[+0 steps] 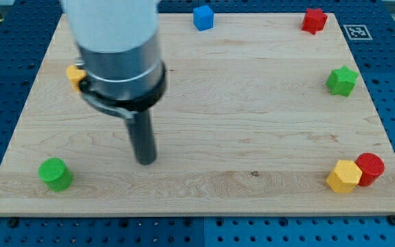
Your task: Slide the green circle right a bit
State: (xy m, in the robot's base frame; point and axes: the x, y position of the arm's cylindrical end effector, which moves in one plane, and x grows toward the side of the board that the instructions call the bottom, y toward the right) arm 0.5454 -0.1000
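The green circle (55, 173) is a short green cylinder near the board's bottom left corner. My tip (145, 162) is the lower end of the dark rod, resting on the wood to the right of the green circle and slightly above it in the view, well apart from it. No block touches the tip. The arm's grey body (118, 48) covers the upper left of the board.
A yellow block (76, 74) peeks out left of the arm. A blue cube (203, 17) and a red block (314, 20) sit along the top edge. A green star-like block (342, 81) is at the right. A yellow hexagon (343, 177) touches a red cylinder (370, 168) at bottom right.
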